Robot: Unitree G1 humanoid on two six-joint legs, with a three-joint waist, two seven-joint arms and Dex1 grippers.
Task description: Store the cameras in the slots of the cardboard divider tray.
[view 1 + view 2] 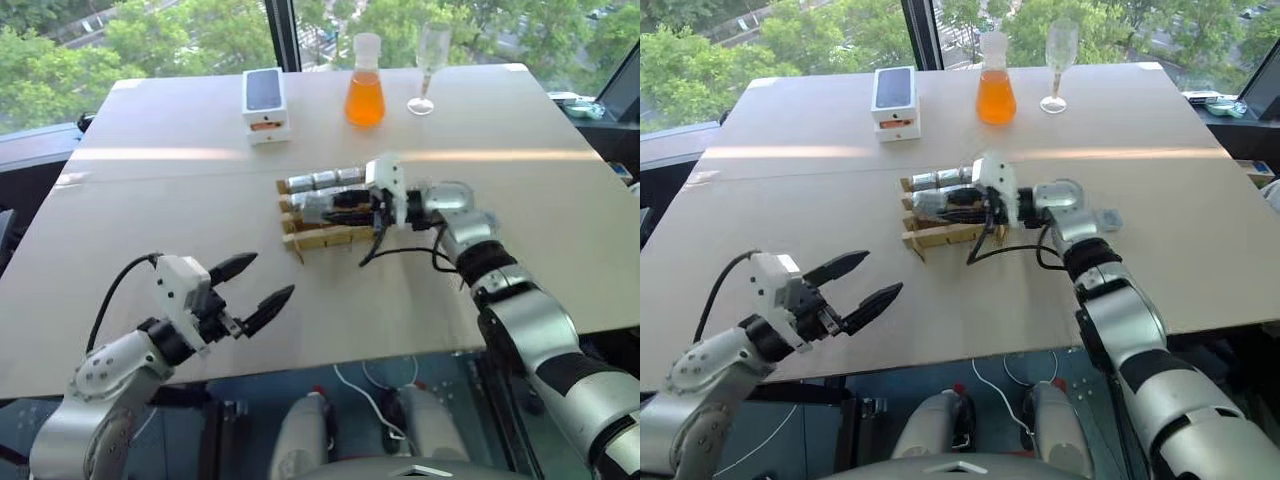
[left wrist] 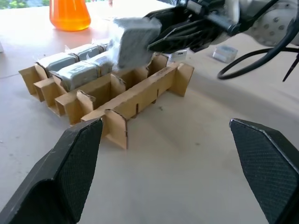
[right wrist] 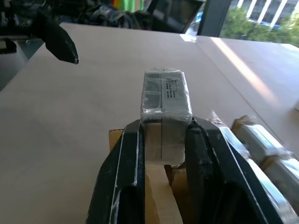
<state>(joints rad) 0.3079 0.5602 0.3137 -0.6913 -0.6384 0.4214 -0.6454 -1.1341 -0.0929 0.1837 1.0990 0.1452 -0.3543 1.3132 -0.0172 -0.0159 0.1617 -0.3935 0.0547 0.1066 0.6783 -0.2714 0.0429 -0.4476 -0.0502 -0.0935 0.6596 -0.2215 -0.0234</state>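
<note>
Right hand (image 3: 163, 140): clamped on a camera (image 3: 164, 100), fingers pressing its two sides; it reaches sideways over the tray (image 2: 135, 100), with the camera hanging just above the nearest row of slots, not touching the cardboard.
Left hand (image 1: 258, 285): fingers spread wide, holding nothing, hovering over the near edge of the surface (image 1: 180, 200), well apart from the tray and pointing toward it.
Tray: sits about mid-surface, upright strips making rows of slots; the nearest row stands empty.
Stored cameras (image 2: 77, 72): several silver-grey blocks lie in the far rows, side by side, wrapped in clear film; the exact count is hard to tell.
Phone box (image 1: 265, 105): white with a dark top, at the far side of the surface, well apart from the tray.
Flask (image 1: 365, 85): holds orange liquid, stands beside the phone box.
Glass (image 1: 428, 65): clear stemmed glass, just beside the flask.
</note>
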